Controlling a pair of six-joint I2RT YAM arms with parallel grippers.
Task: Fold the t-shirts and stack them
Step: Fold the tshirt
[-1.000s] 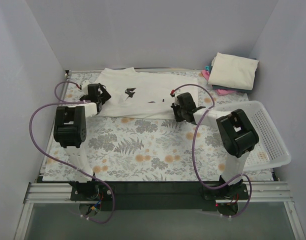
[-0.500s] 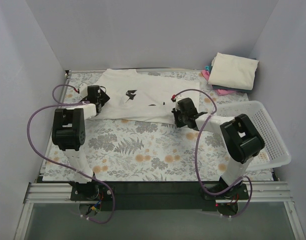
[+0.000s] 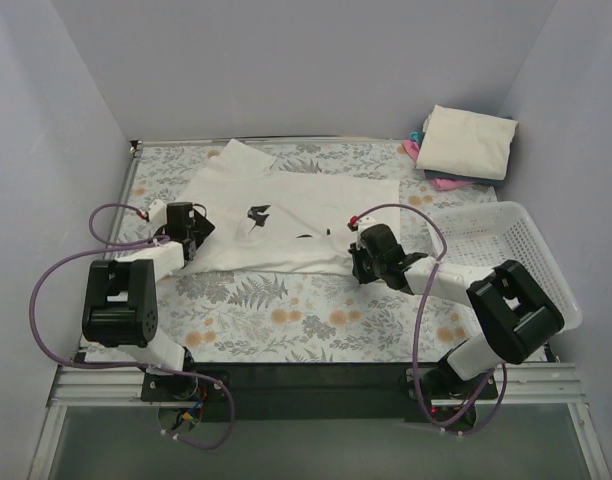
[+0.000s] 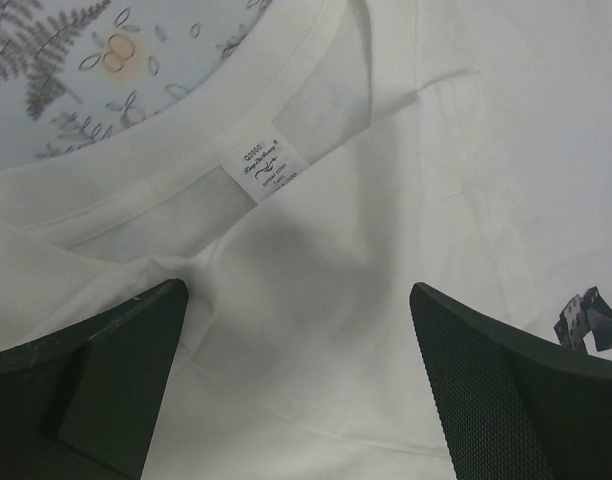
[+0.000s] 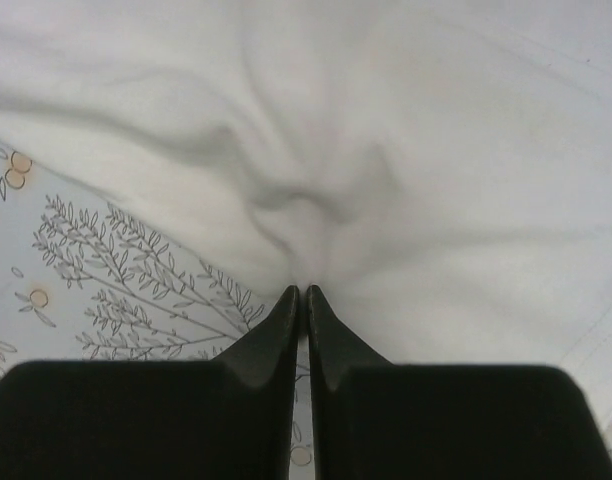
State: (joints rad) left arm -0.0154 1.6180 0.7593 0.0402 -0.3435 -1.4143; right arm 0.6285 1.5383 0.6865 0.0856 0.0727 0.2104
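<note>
While pinching the t-shirt (image 3: 296, 212) hem (image 5: 201, 215) with the right claw (image 5: 304, 295), holding the left claw (image 4: 296, 292) spread above the collar (image 4: 186, 150); likely flattening; next, grip collar.

T-shirt (image 3: 296, 215) lies mid table (image 3: 286, 312), folded stack (image 3: 466, 142) far-R corner, basket (image 3: 534, 262) before it.
</note>
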